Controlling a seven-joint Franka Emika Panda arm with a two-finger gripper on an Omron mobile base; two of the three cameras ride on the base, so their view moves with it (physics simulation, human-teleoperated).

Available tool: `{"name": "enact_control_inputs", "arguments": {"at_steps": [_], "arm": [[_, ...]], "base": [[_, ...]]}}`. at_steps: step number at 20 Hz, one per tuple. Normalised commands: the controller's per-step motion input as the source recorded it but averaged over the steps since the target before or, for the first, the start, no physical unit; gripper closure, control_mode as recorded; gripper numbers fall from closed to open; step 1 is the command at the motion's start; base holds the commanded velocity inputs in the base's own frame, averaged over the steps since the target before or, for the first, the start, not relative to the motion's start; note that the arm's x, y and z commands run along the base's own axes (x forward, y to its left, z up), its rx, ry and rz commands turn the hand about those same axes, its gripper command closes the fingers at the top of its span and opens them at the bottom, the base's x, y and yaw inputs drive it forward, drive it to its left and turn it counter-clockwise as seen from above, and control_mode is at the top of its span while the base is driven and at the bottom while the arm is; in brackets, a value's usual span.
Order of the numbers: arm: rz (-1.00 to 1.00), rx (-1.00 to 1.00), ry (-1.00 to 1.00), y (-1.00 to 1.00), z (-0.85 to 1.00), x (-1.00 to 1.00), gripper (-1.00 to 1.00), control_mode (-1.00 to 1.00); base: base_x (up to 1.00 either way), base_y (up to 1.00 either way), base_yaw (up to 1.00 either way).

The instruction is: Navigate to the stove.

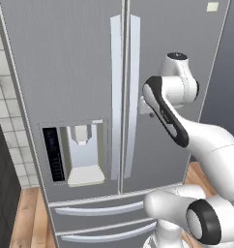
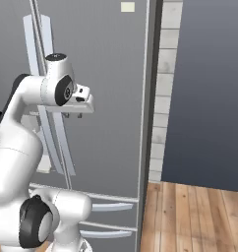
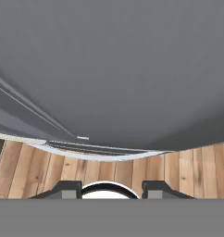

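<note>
The arm is folded up close before a tall grey double-door fridge (image 1: pixel 80 72), standing on a wooden floor (image 2: pixel 199 216). The gripper (image 3: pixel 111 189) points down along the fridge front, its jaws spread and pinching nothing.

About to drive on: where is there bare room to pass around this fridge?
Bare wooden floor lies open right of the tall grey double-door fridge, past the white tiled wall strip. Straight ahead is crowded: the two-finger gripper sits close to the fridge doors.

Arm folded high, elbow bent — claw (image 3: pixel 109 189) pointing down, its fingers spread apart.
</note>
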Motion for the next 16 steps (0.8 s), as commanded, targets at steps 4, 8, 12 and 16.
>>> {"name": "enact_control_inputs", "arguments": {"at_steps": [4, 8, 12, 16], "arm": [[0.00, 0.00, 0.00, 0.00, 0.00, -0.41, -1.00, -1.00], [0.00, 0.00, 0.00, 0.00, 0.00, -0.78, -1.00, -1.00], [0.00, 0.00, -0.01, 0.02, 0.01, -0.94, -1.00, -1.00], [0.00, 0.00, -0.09, 0.00, 0.19, -0.97, -1.00, -1.00]], "base": [[0.00, 0.00, 0.00], [0.00, 0.00, 0.00], [0.00, 0.00, 0.00], [0.00, 0.00, 0.00]]}}
